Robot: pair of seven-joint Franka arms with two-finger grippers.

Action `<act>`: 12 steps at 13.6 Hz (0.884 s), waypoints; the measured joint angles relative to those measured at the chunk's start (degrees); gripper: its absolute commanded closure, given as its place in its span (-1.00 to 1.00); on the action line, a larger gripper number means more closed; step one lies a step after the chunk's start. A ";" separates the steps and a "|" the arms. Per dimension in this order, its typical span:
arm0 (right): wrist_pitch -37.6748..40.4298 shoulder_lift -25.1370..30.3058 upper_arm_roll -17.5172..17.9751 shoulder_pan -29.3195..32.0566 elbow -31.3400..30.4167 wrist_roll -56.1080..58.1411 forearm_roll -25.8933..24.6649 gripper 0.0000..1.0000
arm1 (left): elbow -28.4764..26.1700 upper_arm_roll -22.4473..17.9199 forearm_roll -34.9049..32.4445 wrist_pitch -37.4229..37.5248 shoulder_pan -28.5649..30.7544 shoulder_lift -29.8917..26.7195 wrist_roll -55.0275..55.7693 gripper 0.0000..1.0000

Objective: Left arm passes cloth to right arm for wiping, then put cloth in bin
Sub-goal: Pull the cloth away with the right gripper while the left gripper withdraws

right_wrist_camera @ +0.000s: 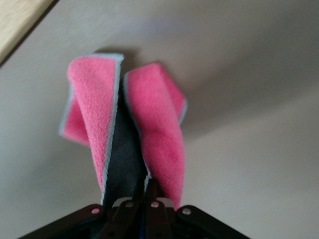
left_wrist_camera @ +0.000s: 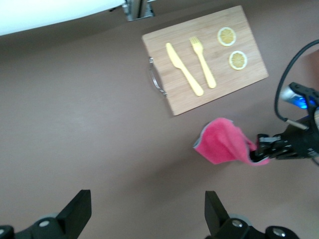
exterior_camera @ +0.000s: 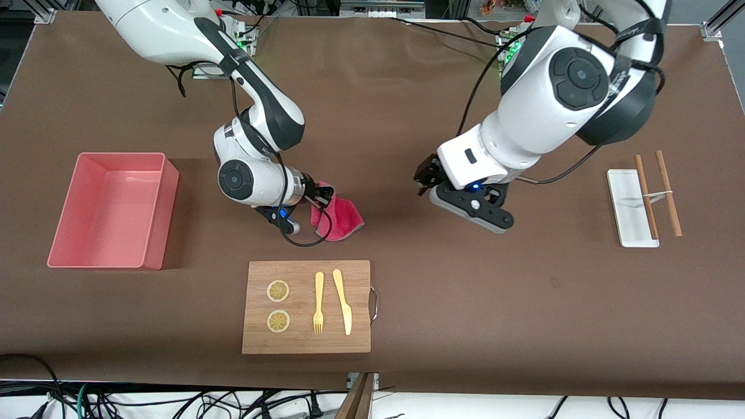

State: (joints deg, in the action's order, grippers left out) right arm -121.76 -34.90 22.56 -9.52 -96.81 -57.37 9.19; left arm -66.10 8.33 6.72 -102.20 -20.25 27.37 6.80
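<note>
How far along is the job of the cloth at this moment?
The handover looks done: the right gripper is shut on the cloth, and the left gripper hangs open over the table, holding nothing. The cloth hangs just above the table near the cutting board. The bin holds no cloth yet.

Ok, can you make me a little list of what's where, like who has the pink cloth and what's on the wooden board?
cloth: pinched by the right gripper, hanging over the table
left gripper: open, holding nothing, over the table
bin: pink, toward the right arm's end of the table, nothing in it
cutting board: nearer the camera than the cloth
on the board: two lemon slices, fork, knife
white tray: toward the left arm's end, with chopsticks
</note>
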 measured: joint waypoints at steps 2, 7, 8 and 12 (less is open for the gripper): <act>0.00 -0.39 -2.14 0.12 -1.07 4.03 -2.82 1.00 | -0.09 -0.05 -2.38 1.08 0.99 -0.73 0.00 -1.00; 2.70 -0.47 -10.84 0.64 -1.59 20.75 -3.65 1.00 | -0.10 -0.18 -11.59 5.68 4.35 -2.30 0.00 -1.00; 3.76 -0.38 -12.84 0.76 -1.53 24.37 -3.67 1.00 | -0.09 -0.23 -12.25 6.06 5.53 -2.75 0.00 -1.00; 7.41 1.00 -20.39 1.41 -1.17 39.10 -3.87 1.00 | -0.03 -2.64 -13.79 12.58 9.86 -5.60 -0.09 -1.00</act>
State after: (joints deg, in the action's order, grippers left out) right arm -114.35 -33.90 2.17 -8.12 -97.98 -18.27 5.32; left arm -66.13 5.69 -7.07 -89.62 -10.39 21.77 6.71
